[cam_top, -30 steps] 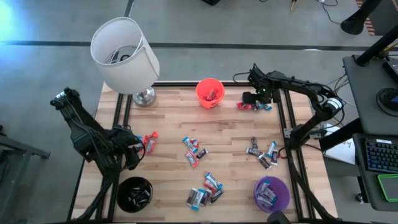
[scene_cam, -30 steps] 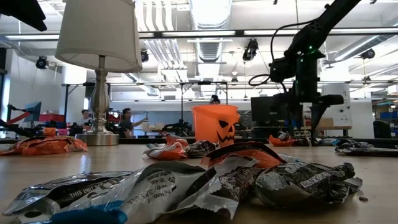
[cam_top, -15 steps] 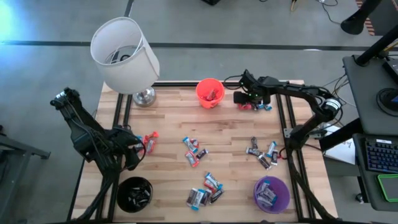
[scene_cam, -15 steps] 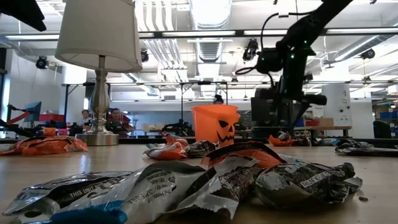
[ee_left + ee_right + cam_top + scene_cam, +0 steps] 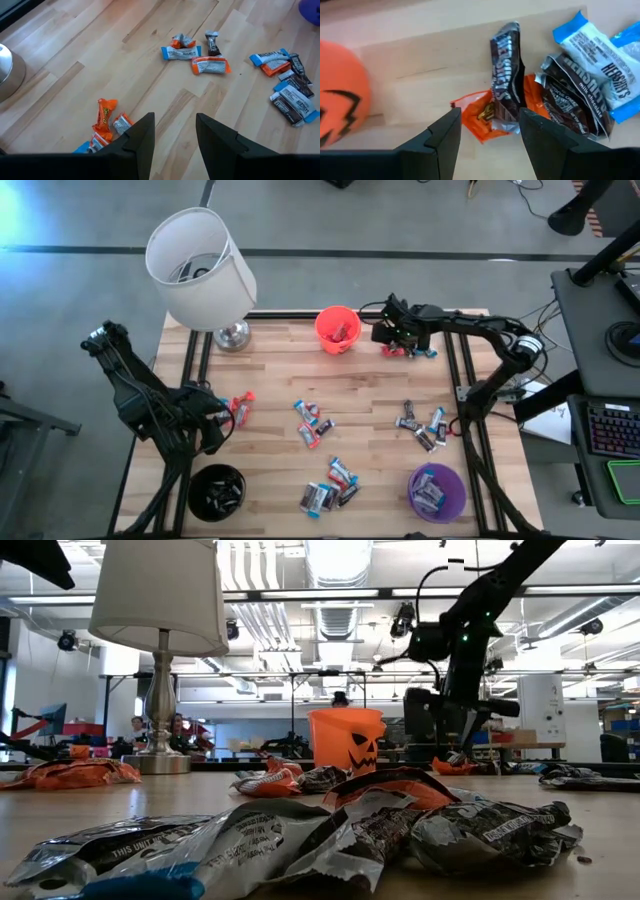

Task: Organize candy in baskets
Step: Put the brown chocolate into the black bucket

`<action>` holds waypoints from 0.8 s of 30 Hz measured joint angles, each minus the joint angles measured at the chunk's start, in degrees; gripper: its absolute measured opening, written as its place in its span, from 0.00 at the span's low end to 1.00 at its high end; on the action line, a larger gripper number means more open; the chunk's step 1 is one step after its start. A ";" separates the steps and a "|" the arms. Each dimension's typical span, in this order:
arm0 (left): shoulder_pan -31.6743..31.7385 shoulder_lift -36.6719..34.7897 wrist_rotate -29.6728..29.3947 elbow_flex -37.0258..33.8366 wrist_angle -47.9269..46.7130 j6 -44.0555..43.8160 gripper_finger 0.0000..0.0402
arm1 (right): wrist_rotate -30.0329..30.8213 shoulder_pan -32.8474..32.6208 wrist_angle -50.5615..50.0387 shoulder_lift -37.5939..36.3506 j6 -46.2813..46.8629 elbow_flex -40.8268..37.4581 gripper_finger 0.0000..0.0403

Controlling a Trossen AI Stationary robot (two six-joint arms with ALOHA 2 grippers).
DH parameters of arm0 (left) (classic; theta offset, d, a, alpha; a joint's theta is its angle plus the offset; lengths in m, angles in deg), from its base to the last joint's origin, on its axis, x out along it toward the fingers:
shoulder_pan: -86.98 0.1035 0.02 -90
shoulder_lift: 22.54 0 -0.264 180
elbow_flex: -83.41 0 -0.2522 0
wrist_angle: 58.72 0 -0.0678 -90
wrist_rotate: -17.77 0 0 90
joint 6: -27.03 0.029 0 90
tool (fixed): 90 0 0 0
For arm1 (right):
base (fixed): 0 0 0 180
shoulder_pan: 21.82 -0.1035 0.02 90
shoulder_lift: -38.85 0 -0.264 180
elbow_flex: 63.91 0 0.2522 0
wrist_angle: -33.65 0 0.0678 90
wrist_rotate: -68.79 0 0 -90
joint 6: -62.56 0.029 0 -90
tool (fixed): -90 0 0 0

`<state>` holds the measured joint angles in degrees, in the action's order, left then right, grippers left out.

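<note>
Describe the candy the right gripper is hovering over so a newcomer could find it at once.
Start at the orange bucket at the table's far edge; the right gripper hovers, open, beside it over a small candy pile. The target is the dark brown Hershey's bar lying across an orange wrapper, apart from the blue-and-white ones.

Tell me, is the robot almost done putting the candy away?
Not yet. Some candy already sits in the purple basket and orange basket. The right gripper, jaws open, hovers over a candy pile beside the orange one. Several piles remain on the table.
</note>
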<state>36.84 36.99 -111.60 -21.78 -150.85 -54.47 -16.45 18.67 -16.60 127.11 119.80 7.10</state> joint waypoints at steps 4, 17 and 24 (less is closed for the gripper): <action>0.01 0.00 0.06 0.00 0.46 0.00 0.31 | 1.45 -0.73 0.20 2.01 2.81 -0.02 0.47; 0.00 0.00 2.95 0.00 0.85 0.44 0.31 | 4.61 -1.14 0.68 2.35 3.25 -0.04 0.47; 0.01 0.00 2.95 0.00 0.98 0.46 0.31 | 6.65 -1.12 0.40 2.43 4.78 -0.04 0.47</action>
<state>36.85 36.99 -108.65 -21.78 -149.87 -54.01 -9.81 17.55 -16.20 129.54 124.58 7.06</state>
